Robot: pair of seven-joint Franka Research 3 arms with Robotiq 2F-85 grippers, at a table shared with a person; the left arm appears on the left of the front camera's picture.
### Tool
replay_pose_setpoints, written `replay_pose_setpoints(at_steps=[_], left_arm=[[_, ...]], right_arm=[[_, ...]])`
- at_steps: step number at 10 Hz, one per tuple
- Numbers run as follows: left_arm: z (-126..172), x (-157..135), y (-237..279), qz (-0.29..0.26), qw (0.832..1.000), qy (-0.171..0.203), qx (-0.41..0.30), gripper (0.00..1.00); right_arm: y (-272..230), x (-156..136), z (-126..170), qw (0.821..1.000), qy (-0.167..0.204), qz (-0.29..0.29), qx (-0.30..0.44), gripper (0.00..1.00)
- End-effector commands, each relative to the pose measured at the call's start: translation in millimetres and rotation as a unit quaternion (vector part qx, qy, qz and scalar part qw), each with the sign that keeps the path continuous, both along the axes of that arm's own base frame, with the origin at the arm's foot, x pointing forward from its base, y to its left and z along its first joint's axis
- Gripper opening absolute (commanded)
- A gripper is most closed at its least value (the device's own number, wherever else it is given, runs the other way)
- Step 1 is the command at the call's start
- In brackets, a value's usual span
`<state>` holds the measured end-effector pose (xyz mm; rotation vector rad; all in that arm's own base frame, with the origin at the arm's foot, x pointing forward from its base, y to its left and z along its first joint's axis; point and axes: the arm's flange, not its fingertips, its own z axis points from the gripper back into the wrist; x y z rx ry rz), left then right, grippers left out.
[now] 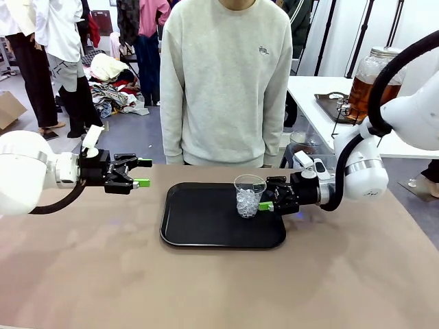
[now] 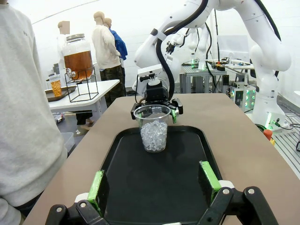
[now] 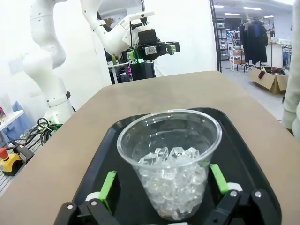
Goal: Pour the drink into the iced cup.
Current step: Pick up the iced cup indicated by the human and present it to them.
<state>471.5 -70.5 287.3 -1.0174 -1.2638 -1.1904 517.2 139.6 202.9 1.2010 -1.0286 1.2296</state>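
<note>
The iced cup (image 1: 248, 195), a clear plastic cup half full of ice cubes, stands upright on a black tray (image 1: 206, 226). My right gripper (image 1: 266, 193) is open, its green pads (image 3: 219, 178) on either side of the iced cup (image 3: 169, 164) with small gaps. To the left of the tray my left gripper (image 1: 143, 173) hovers open and empty, pointing at the iced cup (image 2: 153, 127). The drink, amber liquid in a glass dispenser jar (image 1: 374, 75) with a metal lid, sits on a wire stand on a white side table at the back right, far from both grippers.
A person in a grey sweatshirt (image 1: 226, 82) stands at the table's far edge, hands out of sight. A small cup of amber liquid (image 2: 55, 86) stands beside the dispenser jar (image 2: 78, 58). Brown tabletop (image 1: 103, 274) spreads around the tray.
</note>
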Motion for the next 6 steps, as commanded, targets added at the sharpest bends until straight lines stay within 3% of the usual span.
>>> replay_pose_setpoints(at_steps=[1,6], left_arm=[[1.3,0.4,-1.8,0.003,1.0,-0.003,-0.004,1.0],[1.3,0.4,-1.8,0.003,1.0,-0.003,-0.004,1.0]], right_arm=[[16.1,6.8,-0.3,1.0,-0.011,-0.013,0.0,1.0],[41.1,8.1,-2.9,1.0,-0.007,-0.021,-0.008,1.0]])
